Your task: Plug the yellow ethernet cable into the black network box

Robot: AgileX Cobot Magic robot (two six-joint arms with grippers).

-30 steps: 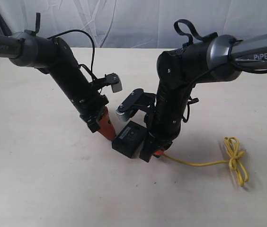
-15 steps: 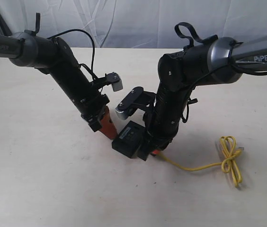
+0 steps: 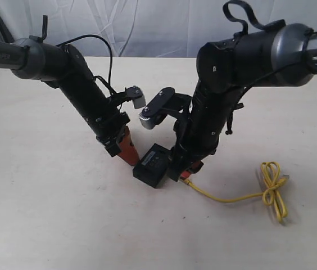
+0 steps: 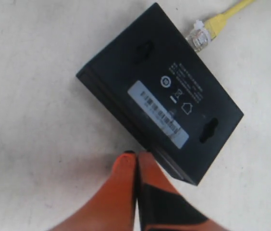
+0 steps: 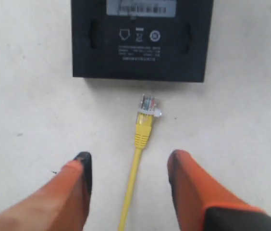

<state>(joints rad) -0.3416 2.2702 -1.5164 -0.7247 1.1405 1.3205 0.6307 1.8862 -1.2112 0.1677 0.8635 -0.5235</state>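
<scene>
Right: the yellow ethernet cable (image 5: 135, 159) isn't seated. Its plug (image 5: 147, 107) lies on the table (image 3: 63, 225) just short of the black network box (image 5: 140, 43). Your right gripper (image 5: 129, 162) is spread wide astride the cord. The left gripper (image 4: 135, 161) is pinched closed, empty, at the box's opposite side. The cord's limp, so grab the stiffer boot (image 5: 144, 127). The box looks light and likely slides unless braced.

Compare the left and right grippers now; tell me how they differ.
The left gripper is shut, orange fingertips pressed together; the right gripper is open, fingers well apart. The left gripper's tips sit at one edge of the black network box; the right gripper stands back from the opposite edge, with the yellow ethernet cable lying loose between its fingers. Both have orange fingers and hold nothing.
</scene>
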